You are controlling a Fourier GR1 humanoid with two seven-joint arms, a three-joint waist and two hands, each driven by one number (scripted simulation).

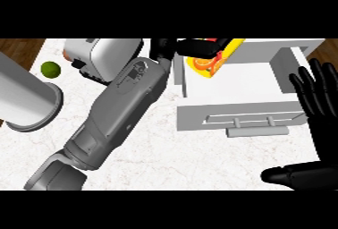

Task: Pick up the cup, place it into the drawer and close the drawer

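The cup (213, 61), yellow and orange with a red patch, hangs tilted over the back left corner of the open white drawer (238, 114). My left hand (166, 47) reaches in from the lower left, its black fingers (196, 44) curled round the cup's upper part. The hand hides much of the cup. A bar handle (257, 131) sits on the drawer's front. At the view's right edge my right hand (318, 100) rests open, fingers up, beside the drawer's right wall and touching nothing.
A white and black appliance (99, 53) stands at the back left, just beside my left forearm. A green lime (51, 69) lies left of it. A large grey cylinder (26, 100) sits at the counter's left edge.
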